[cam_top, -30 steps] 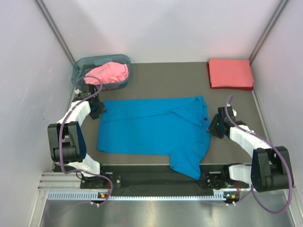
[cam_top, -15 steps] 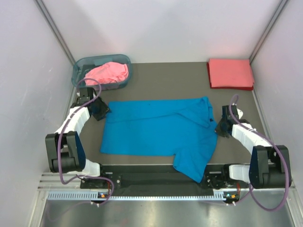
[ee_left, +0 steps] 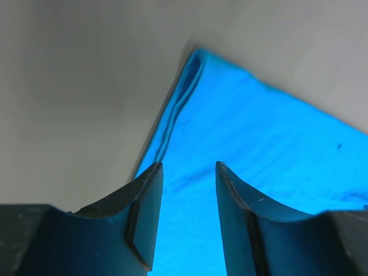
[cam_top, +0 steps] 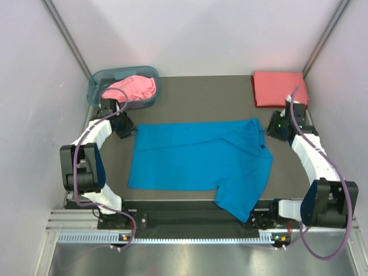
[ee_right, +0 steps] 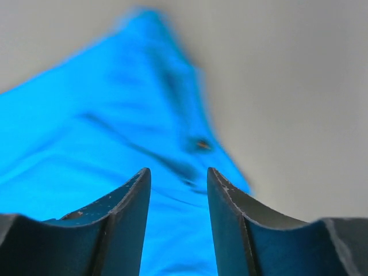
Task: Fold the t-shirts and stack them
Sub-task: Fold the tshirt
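Since 1 s ago the blue t-shirt (cam_top: 195, 156) has slid to the right on the table (cam_top: 195, 92), and both arms have swung toward the far side. The left gripper (cam_top: 125, 127) went from the shirt's left edge to its far-left corner, and the right gripper (cam_top: 270, 129) from the right edge to the far-right corner by the collar. Blue t-shirt now lies spread flat across the middle of the table, 1 sleeve trailing to the near edge at right. Left wrist view: the 2 fingers (ee_left: 146, 213) stand parted with a clear gap, the hemmed corner of blue cloth showing beneath and beyond them, nothing pinched between them. Right wrist view is blurred: fingers (ee_right: 123, 224) likewise parted over blue cloth, nothing clamped; whether the tips touch the fabric, cannot tell. Pink t-shirt (cam_top: 133, 87) sits bunched in the basket (cam_top: 94, 92) at the far-left corner, just beyond the left gripper. Coral-red t-shirt (cam_top: 280, 89) lies folded flat at the far-right corner, well apart from the blue one.
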Controlling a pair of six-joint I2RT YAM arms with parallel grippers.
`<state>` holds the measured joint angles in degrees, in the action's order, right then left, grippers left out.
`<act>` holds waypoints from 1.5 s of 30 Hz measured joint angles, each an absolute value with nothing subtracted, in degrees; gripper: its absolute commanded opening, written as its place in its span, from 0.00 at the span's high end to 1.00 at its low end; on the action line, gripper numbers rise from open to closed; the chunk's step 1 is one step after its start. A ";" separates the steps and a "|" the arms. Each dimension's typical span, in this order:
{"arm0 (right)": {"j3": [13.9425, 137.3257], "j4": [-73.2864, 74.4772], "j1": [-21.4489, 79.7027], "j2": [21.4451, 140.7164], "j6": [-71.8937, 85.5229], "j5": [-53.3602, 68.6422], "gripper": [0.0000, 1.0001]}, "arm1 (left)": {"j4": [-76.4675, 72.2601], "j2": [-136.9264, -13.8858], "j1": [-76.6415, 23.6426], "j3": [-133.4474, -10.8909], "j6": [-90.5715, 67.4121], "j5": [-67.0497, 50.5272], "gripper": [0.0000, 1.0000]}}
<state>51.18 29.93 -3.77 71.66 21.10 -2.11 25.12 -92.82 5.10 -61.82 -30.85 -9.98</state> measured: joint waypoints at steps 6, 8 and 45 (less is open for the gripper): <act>57.69 23.62 1.13 82.56 10.17 15.68 0.67 | 23.53 -98.17 5.04 -64.62 -28.93 -11.14 0.58; 60.62 24.21 3.09 88.40 7.62 18.81 0.66 | 23.57 -99.29 4.69 -64.69 -28.75 -11.07 0.58; 70.57 26.28 15.31 103.77 -7.05 17.72 1.00 | 29.08 -106.02 2.20 -73.21 -23.90 -6.59 0.59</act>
